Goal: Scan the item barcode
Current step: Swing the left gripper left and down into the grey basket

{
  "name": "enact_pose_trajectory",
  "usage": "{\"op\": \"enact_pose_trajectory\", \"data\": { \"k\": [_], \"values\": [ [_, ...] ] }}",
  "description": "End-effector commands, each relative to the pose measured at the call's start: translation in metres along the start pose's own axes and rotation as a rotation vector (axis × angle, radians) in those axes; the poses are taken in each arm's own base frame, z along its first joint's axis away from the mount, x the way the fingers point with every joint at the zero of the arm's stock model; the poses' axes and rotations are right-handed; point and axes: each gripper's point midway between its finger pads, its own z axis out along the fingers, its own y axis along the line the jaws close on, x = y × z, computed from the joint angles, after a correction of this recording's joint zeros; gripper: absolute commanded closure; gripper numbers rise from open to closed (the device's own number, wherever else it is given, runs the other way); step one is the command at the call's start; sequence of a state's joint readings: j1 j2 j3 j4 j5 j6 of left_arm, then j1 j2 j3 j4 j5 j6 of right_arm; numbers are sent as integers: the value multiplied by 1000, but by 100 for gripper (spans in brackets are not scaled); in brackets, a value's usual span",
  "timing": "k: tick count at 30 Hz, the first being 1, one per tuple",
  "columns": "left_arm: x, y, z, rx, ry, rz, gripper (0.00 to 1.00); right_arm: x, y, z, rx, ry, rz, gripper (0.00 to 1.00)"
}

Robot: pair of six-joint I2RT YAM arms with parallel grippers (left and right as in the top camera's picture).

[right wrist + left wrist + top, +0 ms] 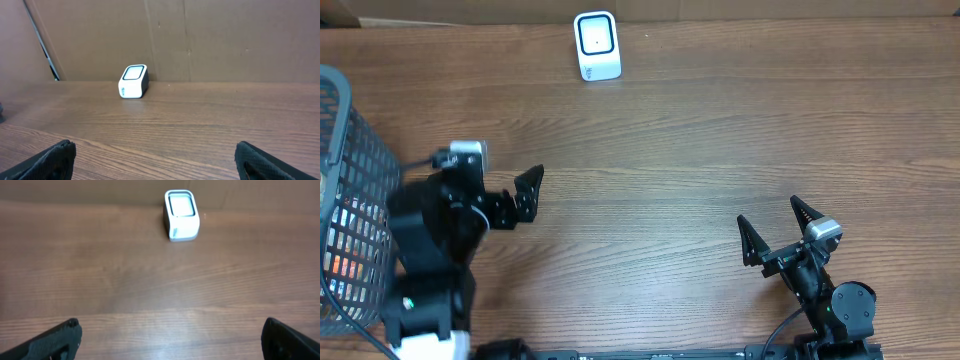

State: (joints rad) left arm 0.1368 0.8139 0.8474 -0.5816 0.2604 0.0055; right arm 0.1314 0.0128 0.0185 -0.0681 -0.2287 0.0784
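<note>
Wire basket [362, 185] only overhead; scanner [597, 45] in all 3 views

Grey wire basket [365, 185] — left edge, wooden table [680, 170]

Staged shop checkout — wood-grain counter [670, 150], small white barcode scanner [596, 45] at its far edge, grey wire basket [345, 130] at one side, plain cardboard wall [225, 40] behind.

Ahead of the black left gripper [528, 192] is a white scanner [597, 45] on a brown wood-grain table [720, 130], with a grey mesh basket [365, 170] behind that gripper.
</note>
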Motion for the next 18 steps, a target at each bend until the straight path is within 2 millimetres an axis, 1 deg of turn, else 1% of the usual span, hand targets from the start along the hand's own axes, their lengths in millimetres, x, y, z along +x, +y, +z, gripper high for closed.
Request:
{"op": "enact_pose_trajectory", "data": {
  "k": [1,2,4,7,9,12,16,18],
  "values": [
    [-36,-11,-7,47,38,-13,0,1,-2,0,6,-7,6,0],
    [-44,-20,-11,98,92,-31,0,1,-2,0,6,-7,6,0],
    [-52,-33,-16,169,141,-52,0,1,-2,0,6,-7,6,0],
    [-56,-43,-22,223,201,-80,0,1,-2,0,6,-7,6,0],
    [-54,-44,-22,223,231,-91,0,1,-2,0,6,-7,6,0],
    [-46,-36,-18,181,269,-99,0,1,-2,0,6,-7,6,0],
    [-34,-41,-19,205,326,-139,0,1,-2,0,6,-7,6,0],
    [-34,-41,-19,210,328,-140,0,1,-2,0,6,-7,6,0]
  ]
}}
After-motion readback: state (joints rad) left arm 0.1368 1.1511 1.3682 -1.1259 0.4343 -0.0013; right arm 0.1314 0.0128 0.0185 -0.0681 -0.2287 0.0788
